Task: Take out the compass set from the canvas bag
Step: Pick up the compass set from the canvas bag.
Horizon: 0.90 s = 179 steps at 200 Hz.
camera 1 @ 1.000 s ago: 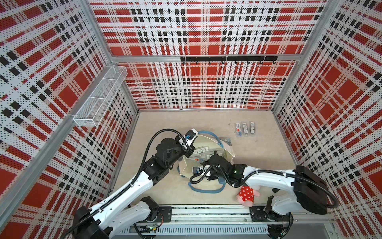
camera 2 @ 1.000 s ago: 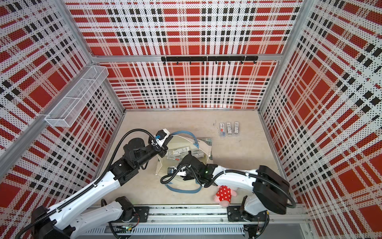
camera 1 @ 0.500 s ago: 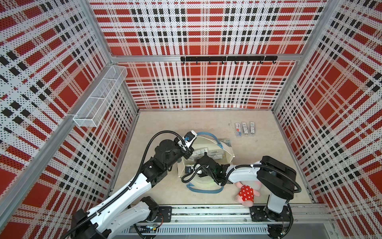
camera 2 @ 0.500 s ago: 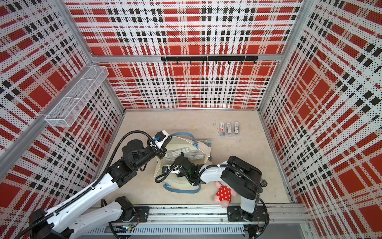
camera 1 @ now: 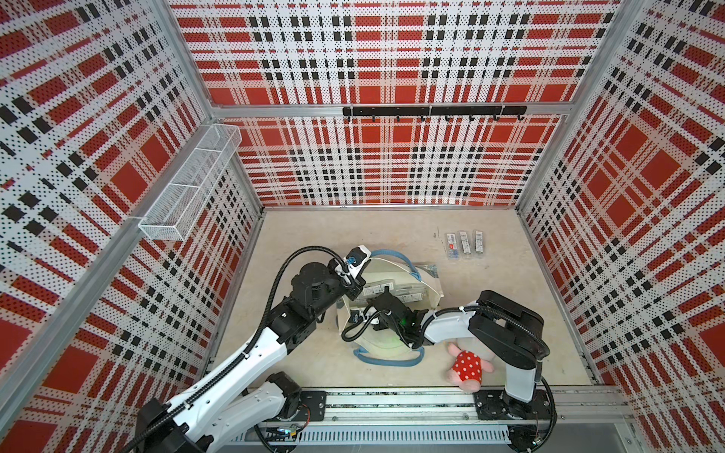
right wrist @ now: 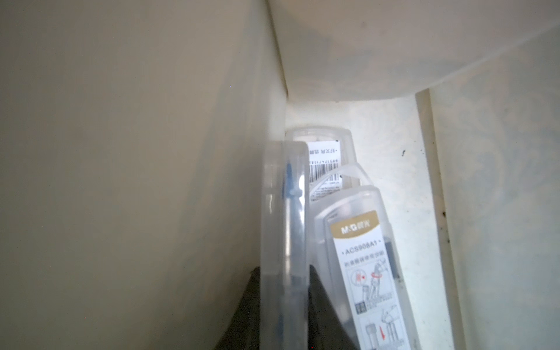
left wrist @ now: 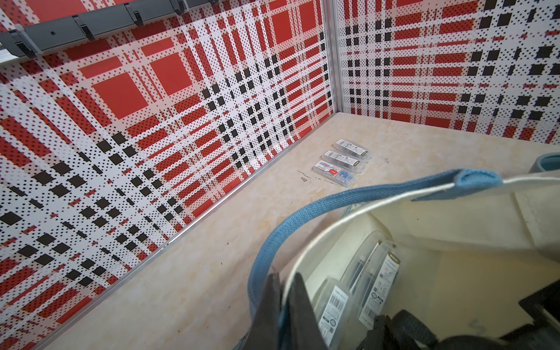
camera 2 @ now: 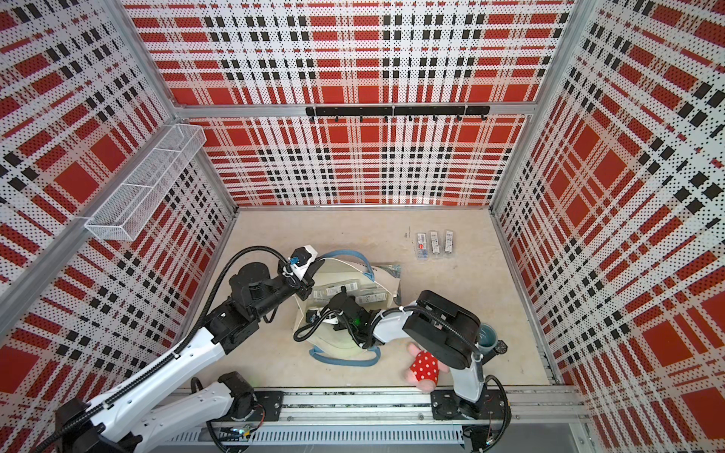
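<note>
Compass set in a clear plastic case (right wrist: 285, 236) stands on its edge inside the cream canvas bag (right wrist: 136, 151), close against the cloth wall. The right fingers (right wrist: 322, 306) are clamped on this compass set, one dark finger on each flat side. Just beside those fingers, away from the wall, leans a second clear case with a gold-and-white label (right wrist: 360, 266). Beyond the fingertips a third case with a barcode label (right wrist: 325, 157) lies deeper in the bag.

In both top views the canvas bag (camera 1: 396, 268) (camera 2: 345, 270) lies slumped on the beige bench (camera 1: 353, 235). Its mouth gapes and the right arm reaches in through it.

At the mouth the left fingers (left wrist: 268, 300) are closed on the bag's cream rim. A blue strap handle (left wrist: 303, 218) runs down to the pinch. The bag's other blue strap (camera 1: 388, 361) lies looped on the bench behind the right fingers.

Well beyond the left fingers, toward the back wall, three more clear cases (camera 1: 463, 244) (camera 2: 433, 244) (left wrist: 339, 163) lie side by side on the bench, apart from the bag. A pink plush toy in a red white-dotted outfit (camera 1: 469, 366) (camera 2: 425, 366) lies behind the right fingers, near that arm's base.
</note>
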Available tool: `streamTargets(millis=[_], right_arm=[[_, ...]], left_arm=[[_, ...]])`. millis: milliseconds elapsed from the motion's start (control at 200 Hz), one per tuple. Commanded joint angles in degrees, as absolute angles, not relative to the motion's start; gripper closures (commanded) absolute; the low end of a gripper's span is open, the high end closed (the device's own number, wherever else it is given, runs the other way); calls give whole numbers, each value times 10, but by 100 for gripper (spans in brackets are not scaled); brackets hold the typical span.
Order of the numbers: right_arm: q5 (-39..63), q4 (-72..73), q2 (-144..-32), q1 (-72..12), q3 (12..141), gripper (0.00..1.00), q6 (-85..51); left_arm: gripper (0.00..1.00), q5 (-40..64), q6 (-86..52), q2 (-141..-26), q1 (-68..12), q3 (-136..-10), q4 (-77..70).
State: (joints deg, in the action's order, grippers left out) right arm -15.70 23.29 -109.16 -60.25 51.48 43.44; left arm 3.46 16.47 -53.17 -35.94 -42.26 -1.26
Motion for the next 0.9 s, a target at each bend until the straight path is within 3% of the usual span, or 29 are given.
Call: streamTargets(millis=[0,200,451,892], right_arm=[[-135,216,-1066,-602,506,83,419],[-89,221,-1031,-594,477,90,397],[-48,163,-944,-595,459,91,360],[-38,-110,-742,-628,512,93,286]], left_arm=[[100,43,147,-516,-354,-425,-76],[100,30,139,-514,-347,-426,-81],[100,4,140,-506,-352,-427,-76],[100,-13,134,-513,-347,-423,-92]])
